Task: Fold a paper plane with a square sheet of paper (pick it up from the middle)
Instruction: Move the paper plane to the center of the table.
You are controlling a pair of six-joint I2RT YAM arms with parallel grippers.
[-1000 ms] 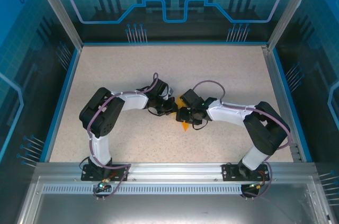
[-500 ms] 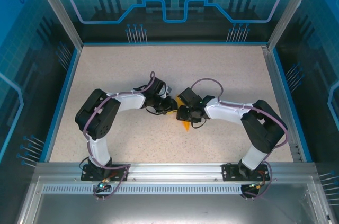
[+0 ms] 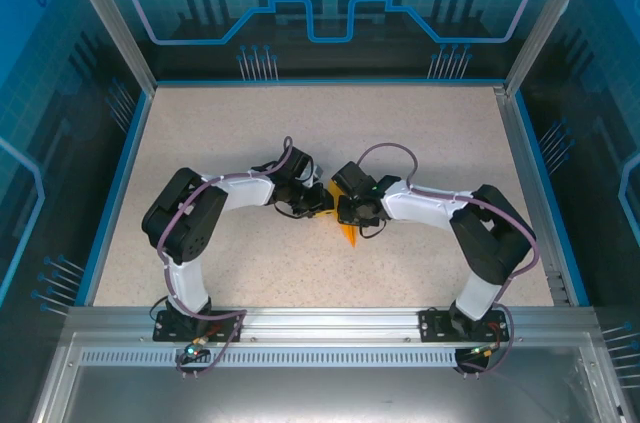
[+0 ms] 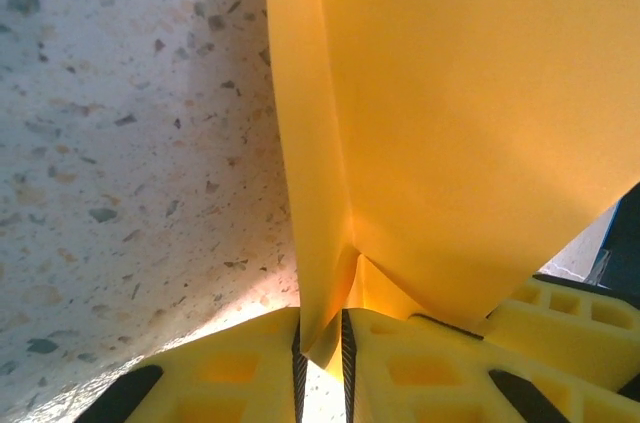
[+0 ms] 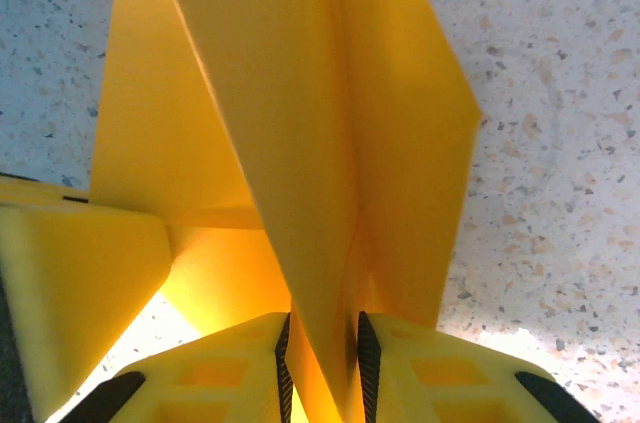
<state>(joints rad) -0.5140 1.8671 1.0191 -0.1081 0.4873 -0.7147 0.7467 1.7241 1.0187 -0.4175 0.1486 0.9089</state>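
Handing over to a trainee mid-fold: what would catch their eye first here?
The bright orange-yellow folded paper at the middle of the speckled beige tabletop stands out. The left gripper and right gripper meet over it, each with a fold loose between its part-open fingers.

My right gripper (image 3: 347, 211) has stayed close to my left gripper (image 3: 316, 205). Its jaws have narrowed onto the paper plane (image 3: 347, 236). The elbow of my left arm has also swung a little toward the left edge.
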